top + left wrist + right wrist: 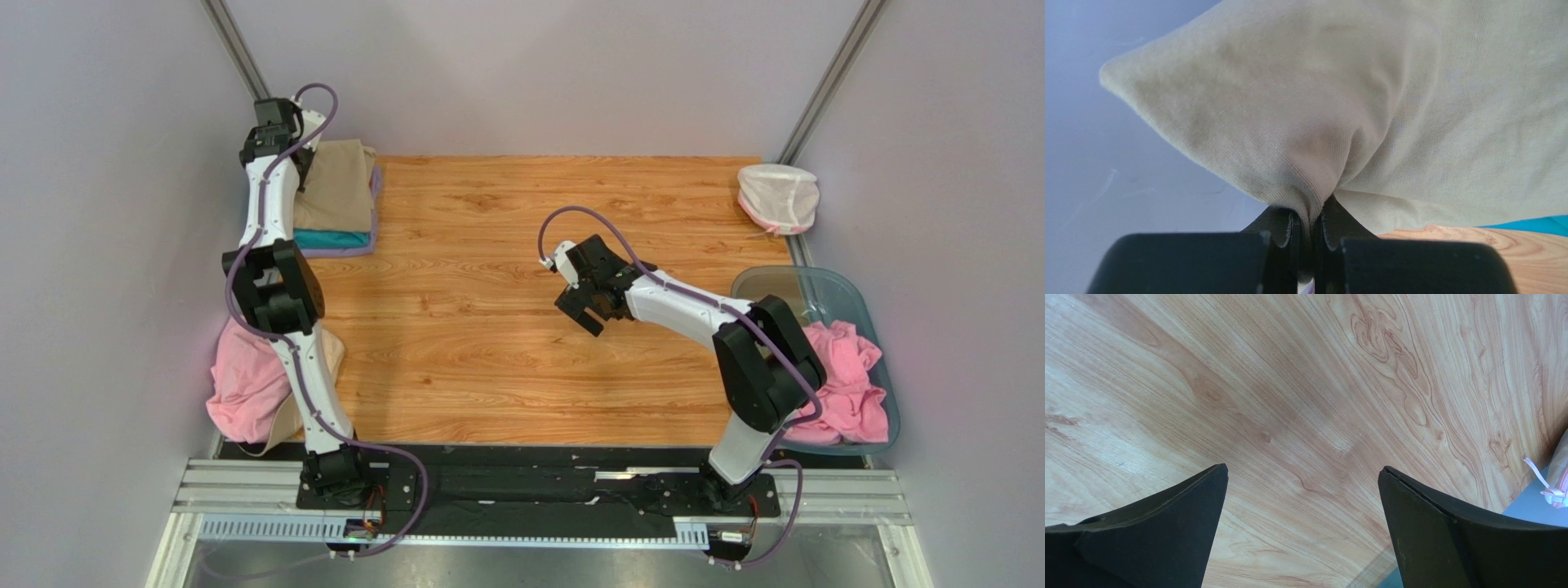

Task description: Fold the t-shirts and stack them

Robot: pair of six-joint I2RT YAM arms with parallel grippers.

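Left wrist view shows the left gripper (1308, 236) pinched tight on a fold of the tan t-shirt (1339, 92), which tops a teal t-shirt (331, 239) at the far left corner of the table (491, 368). The right gripper (1303, 471) hangs with fingers spread wide above the wood.

Wooden table (491, 245) ahead of me, light orange grain, knots and swirls plain in right wrist view (1290, 386). Small white net pouch (778, 196) at far right corner of table, something pink showing through mesh. Clear bluish plastic tub (861, 298) on my right, at table's right edge, nearer than pouch and apart from it. Aluminium rail (233, 490) along near edge. Two slanted metal posts (233, 49) (840, 74) at far corners. Plain grey walls (552, 74) all round.
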